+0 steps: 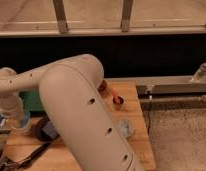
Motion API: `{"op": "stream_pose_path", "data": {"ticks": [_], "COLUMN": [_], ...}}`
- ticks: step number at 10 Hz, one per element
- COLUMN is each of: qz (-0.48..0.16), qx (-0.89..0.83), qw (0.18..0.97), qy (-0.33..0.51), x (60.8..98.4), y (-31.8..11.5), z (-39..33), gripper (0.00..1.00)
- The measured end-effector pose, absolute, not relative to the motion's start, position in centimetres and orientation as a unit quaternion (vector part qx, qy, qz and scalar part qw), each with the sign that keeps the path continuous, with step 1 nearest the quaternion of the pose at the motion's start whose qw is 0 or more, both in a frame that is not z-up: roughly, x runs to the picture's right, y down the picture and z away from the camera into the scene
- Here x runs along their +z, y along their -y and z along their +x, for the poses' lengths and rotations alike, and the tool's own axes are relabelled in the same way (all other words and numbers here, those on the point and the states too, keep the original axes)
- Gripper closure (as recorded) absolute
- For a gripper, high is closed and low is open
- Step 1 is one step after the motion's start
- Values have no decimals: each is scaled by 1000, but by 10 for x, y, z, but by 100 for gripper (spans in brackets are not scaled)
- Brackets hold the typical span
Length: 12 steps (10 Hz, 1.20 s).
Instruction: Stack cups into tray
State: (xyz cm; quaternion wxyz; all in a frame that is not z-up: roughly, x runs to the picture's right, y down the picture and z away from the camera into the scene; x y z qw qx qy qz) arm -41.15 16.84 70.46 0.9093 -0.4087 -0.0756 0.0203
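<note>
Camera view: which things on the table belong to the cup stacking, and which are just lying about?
Job: green tray; blue-grey cup; gripper, low at far left beside the tray.
Lying about: dark brown bowl; dark red bowl; black cable.
</note>
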Motion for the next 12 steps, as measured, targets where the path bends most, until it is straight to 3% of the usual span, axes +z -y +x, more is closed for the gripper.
{"op": "stream_pose_path", "data": {"ticks": [7,12], "qz": [-399,-338], "qx": [14,48], "qw": [913,929], "qy": [85,142], "x": [690,645], "y": [-166,-114], "z": [-412,-398], "gripper": [35,35]}}
